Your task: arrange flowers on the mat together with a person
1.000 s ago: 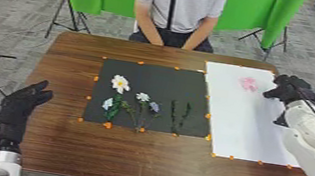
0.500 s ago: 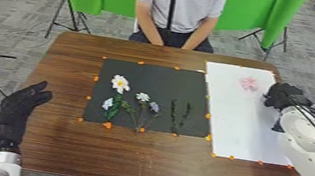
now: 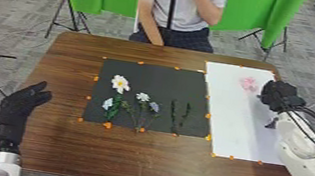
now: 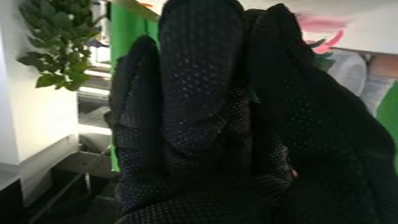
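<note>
Looking across the table (image 3: 143,159), with a curtain (image 3: 264,11) hanging behind: seeing the mat (image 3: 164,77) lying just left of the paper sheet (image 3: 234,123). On the mat, finding one flower (image 3: 120,83) lying farther back on the left, three flower heads (image 3: 143,97) lying before it from left to middle, and two sprigs (image 3: 175,116) lying side by side rightward. On the sheet, finding another flower (image 3: 249,83) lying towards the far end.
</note>
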Controlling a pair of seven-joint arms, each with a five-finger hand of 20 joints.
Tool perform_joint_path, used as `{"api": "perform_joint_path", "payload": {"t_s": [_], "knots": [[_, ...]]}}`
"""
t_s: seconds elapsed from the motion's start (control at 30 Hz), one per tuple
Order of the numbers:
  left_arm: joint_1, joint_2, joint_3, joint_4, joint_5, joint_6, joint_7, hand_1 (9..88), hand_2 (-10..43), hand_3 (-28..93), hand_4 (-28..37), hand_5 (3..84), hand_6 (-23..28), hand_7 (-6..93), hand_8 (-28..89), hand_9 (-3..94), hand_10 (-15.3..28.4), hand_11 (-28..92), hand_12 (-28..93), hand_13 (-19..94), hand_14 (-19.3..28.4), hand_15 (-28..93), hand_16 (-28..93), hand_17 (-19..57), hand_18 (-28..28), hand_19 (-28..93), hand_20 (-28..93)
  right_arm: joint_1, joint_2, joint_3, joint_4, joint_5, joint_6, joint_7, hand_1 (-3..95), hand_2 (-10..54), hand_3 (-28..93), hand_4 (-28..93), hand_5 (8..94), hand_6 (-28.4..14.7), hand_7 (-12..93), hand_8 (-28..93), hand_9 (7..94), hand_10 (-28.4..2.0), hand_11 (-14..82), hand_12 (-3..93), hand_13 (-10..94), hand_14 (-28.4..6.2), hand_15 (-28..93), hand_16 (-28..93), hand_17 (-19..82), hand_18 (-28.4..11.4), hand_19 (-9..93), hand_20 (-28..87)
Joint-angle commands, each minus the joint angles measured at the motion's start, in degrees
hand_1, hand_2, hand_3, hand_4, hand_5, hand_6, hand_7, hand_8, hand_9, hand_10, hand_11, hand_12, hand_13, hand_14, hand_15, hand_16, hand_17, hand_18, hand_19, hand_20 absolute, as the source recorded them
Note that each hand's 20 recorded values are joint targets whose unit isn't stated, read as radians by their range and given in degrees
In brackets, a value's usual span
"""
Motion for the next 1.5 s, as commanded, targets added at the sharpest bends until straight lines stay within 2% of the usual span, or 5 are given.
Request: {"api": "perform_joint_path", "payload": {"t_s": [0.03, 0.33, 0.8, 1.1, 1.5], "knots": [[1.31, -0.48, -0.44, -0.24, -0.49, 0.6, -0.21, 26.0, -0.3, 70, -27.1, 50.4, 5.7, 10.5, -6, 50.8, 14.8, 19, 12, 43, 17.0, 13, -1, 13.1, 11.1, 5, 20, -2.29, 1.21, 5.07, -11.46, 2.18, 2.98, 5.01, 58.5, -9.5, 60, -26, 81.6, 4.9, 24, 3, 90.7, -7.7, 5.7, 35.2, 93, -0.8, 34, 31, 58, -12.1, 77, 29], [0.4, 0.03, -0.23, 0.01, -0.51, 0.02, -0.66, 26.1, -0.3, 70, -27.1, 50.3, 5.7, 10.5, -6, 50.8, 14.8, 19, 12, 43, 17.0, 13, -1, 13.1, 11.1, 5, 21, 6.54, -0.61, -6.21, -21.98, 3.42, 1.18, 2.15, 58.7, -9.5, 61, -26, 81.9, 4.8, 24, 4, 90.7, -8.0, 5.6, 35.7, 93, -0.7, 34, 31, 58, -11.8, 77, 28], [0.08, 0.43, -0.17, 0.18, -0.46, -0.4, -0.99, 26.0, -0.4, 70, -27.0, 50.3, 5.7, 10.4, -6, 50.8, 14.9, 19, 12, 43, 17.1, 13, -1, 13.0, 11.1, 5, 20, 17.68, -6.51, -24.71, -19.37, 0.72, -7.06, -3.22, 58.5, -9.5, 60, -25, 81.8, 4.9, 23, 4, 90.0, -8.0, 5.0, 34.9, 92, -0.7, 33, 33, 58, -11.9, 77, 27], [-0.17, 0.6, -0.09, 0.28, -0.51, -0.42, -1.11, 26.0, -0.3, 70, -26.9, 50.3, 5.6, 10.4, -6, 50.7, 14.8, 19, 12, 43, 17.0, 13, -1, 13.0, 11.2, 5, 20, 18.08, -8.14, -25.01, -18.77, -0.18, -10.52, -2.91, 57.2, -9.5, 61, -25, 78.7, 4.4, 22, 4, 87.4, -8.2, 4.5, 33.3, 91, -0.9, 33, 34, 56, -11.8, 77, 27], [0.19, 0.28, -0.19, 0.18, -0.61, -0.14, -0.72, 26.0, -0.4, 70, -26.9, 50.3, 5.6, 10.5, -6, 50.6, 14.8, 19, 12, 43, 17.1, 13, -1, 13.0, 11.1, 5, 20, 17.46, -6.48, -23.79, -18.15, -0.27, -12.77, -3.0, 53.4, -9.5, 64, -25, 71.3, 3.0, 19, 1, 75.9, -9.5, 11.9, 19.1, 89, -1.6, 34, 34, 53, -13.0, 78, 28]]}}
